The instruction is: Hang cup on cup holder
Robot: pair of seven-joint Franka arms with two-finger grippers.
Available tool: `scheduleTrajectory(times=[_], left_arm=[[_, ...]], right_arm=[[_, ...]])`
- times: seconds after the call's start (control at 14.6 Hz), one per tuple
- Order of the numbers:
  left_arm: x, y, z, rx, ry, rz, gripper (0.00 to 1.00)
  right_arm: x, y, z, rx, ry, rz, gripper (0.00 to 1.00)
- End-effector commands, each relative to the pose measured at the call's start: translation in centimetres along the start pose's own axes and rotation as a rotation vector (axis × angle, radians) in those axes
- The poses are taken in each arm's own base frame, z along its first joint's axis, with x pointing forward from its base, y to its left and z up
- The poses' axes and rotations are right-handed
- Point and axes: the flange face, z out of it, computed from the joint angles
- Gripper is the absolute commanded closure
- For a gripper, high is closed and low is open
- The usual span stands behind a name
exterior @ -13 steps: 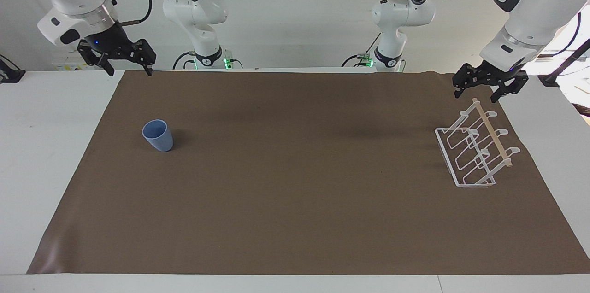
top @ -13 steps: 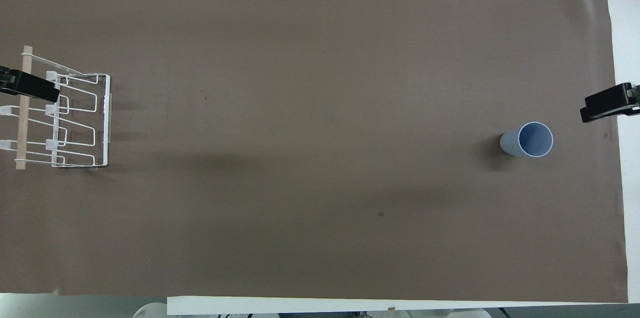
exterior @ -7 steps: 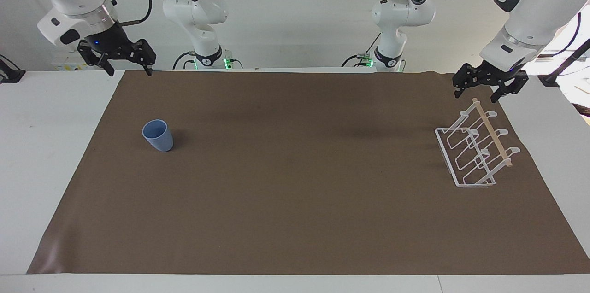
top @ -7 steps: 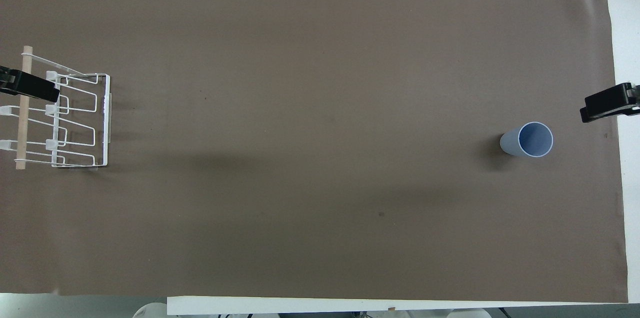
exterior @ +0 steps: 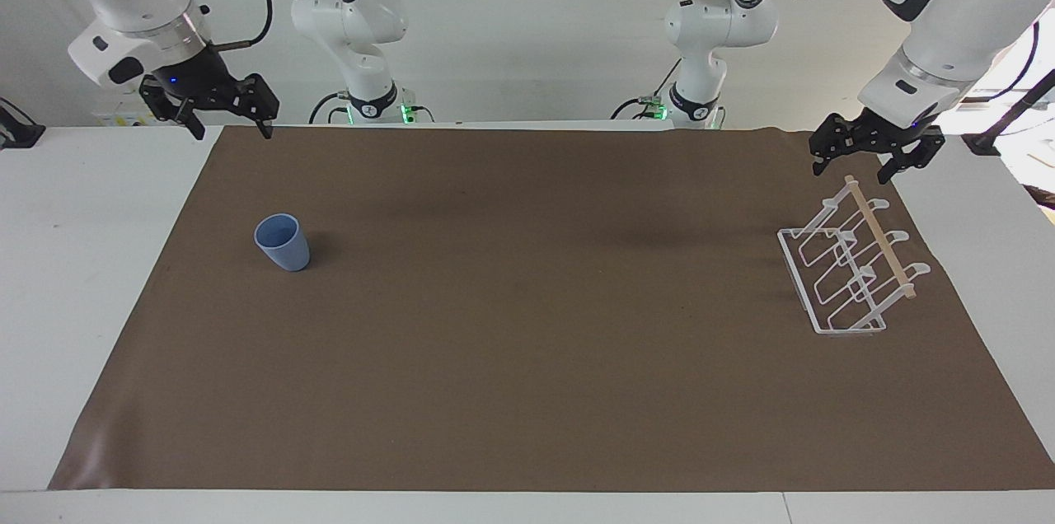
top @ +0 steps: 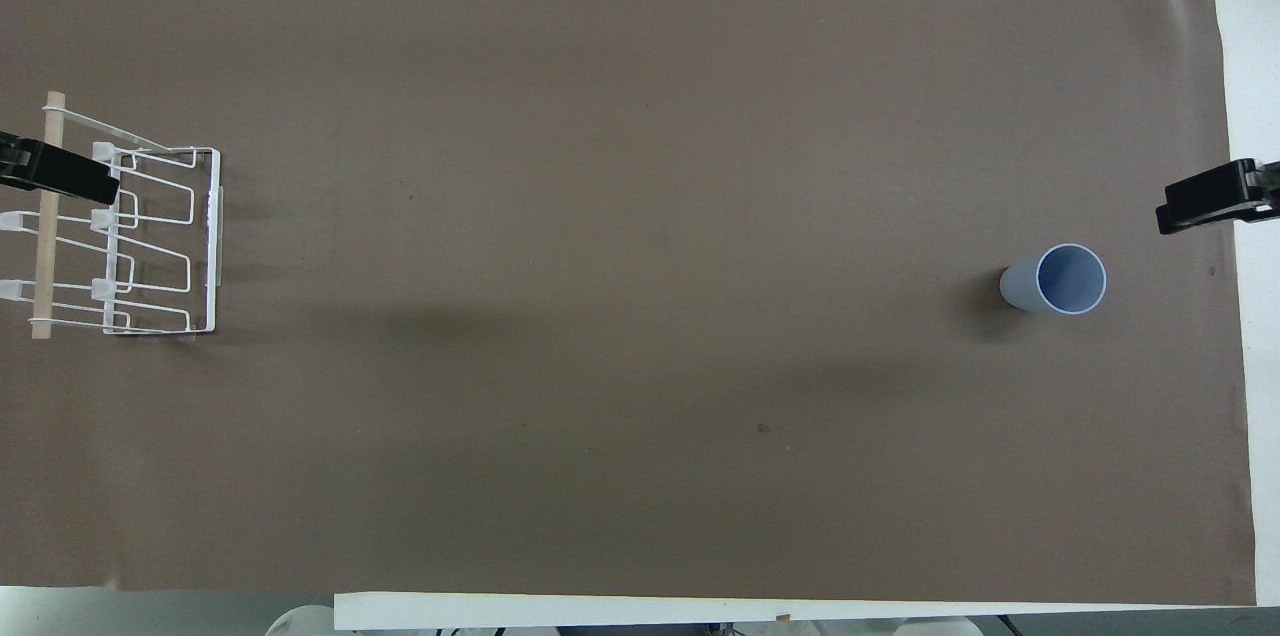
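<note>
A white table (exterior: 49, 277) in front of a plain white wall carries a large brown mat (exterior: 527, 318) that covers most of its top. The right gripper (exterior: 228, 125), black and two-fingered, hangs in the air over the mat's corner at the robots' edge, at the right arm's end of the table, its fingers spread apart and holding nothing; compared with a moment ago it has risen and shifted very slightly, and in the overhead view its tip sits a touch farther from the robots than before. Its white arm bends down from above at a slant. The small light blue handleless plastic cup (exterior: 283, 242) stands upright on the mat, rim up, near that same end and well apart from the gripper, where it stood earlier. The left gripper (exterior: 858, 171) has not moved: it hovers with fingers spread and empty, high over the light wooden rod (exterior: 880, 237). That rod tops the white wire cup holder (exterior: 832, 277), which rests on the mat near the left arm's edge, unchanged, with no cup on its slanted looped prongs.
</note>
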Motion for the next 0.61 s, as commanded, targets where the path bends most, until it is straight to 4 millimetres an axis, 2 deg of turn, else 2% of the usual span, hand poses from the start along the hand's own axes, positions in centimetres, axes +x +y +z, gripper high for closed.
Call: scheduleTrajectory(times=[0.0, 0.07, 0.14, 0.27, 0.55], left_arm=[[-0.5, -0.2, 0.1, 0.017, -0.01, 0.001, 0.0], [-0.5, -0.2, 0.1, 0.017, -0.01, 0.001, 0.0], [-0.5, -0.2, 0.1, 0.017, -0.01, 0.001, 0.0], [-0.5, -0.2, 0.1, 0.017, -0.01, 0.001, 0.0], [-0.5, -0.2, 0.1, 0.017, -0.01, 0.001, 0.0]], right_arm=[[-0.9, 2.6, 6.1, 0.024, 0.02, -0.032, 0.0], [-0.3, 2.7, 7.5, 0.018, 0.042, -0.039, 0.0], [-0.3, 2.7, 9.7, 0.018, 0.043, -0.04, 0.0], [-1.1, 4.3, 13.9, 0.021, 0.034, -0.079, 0.0], [-0.9, 5.6, 19.1, 0.023, 0.034, -0.094, 0.01]])
